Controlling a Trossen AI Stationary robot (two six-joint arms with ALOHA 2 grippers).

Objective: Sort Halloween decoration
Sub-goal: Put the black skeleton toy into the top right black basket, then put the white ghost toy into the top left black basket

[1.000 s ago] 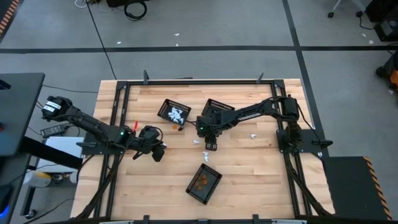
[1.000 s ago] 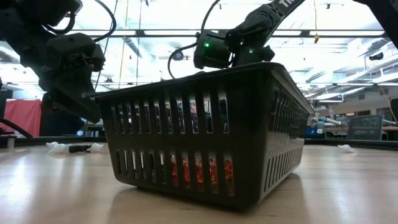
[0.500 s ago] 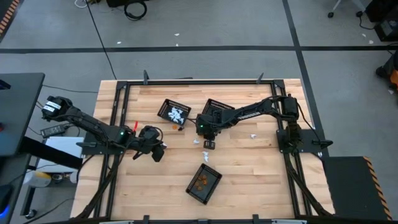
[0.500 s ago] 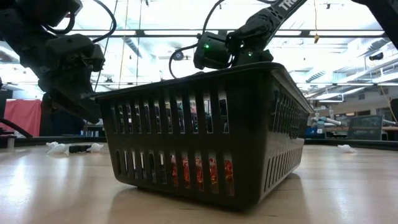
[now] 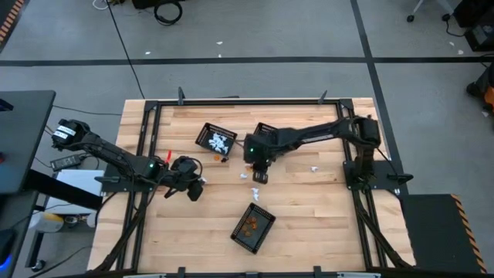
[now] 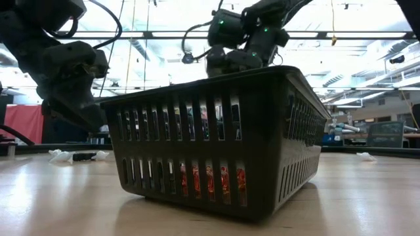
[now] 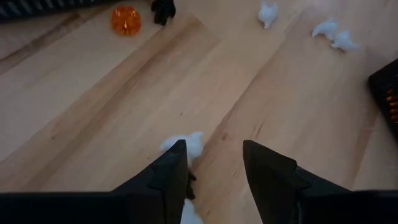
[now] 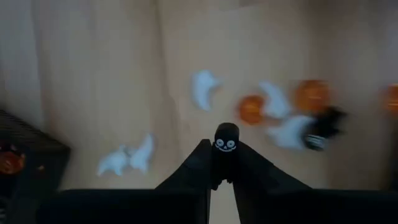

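Near table centre, my right gripper point(image 8: 221, 163) pinches a tiny black plastic figure with a white grinning face point(image 8: 226, 142) by its lower end only, so a swing toward the black mesh basket point(image 5: 266, 135) at twelve o'clock could shake it loose; my left gripper point(image 7: 214, 163) waits spread.

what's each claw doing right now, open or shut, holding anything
Left claw: open, holding nothing, low over a white trinket.
Right claw: shut on a small black figure with a white face, raised above the table.
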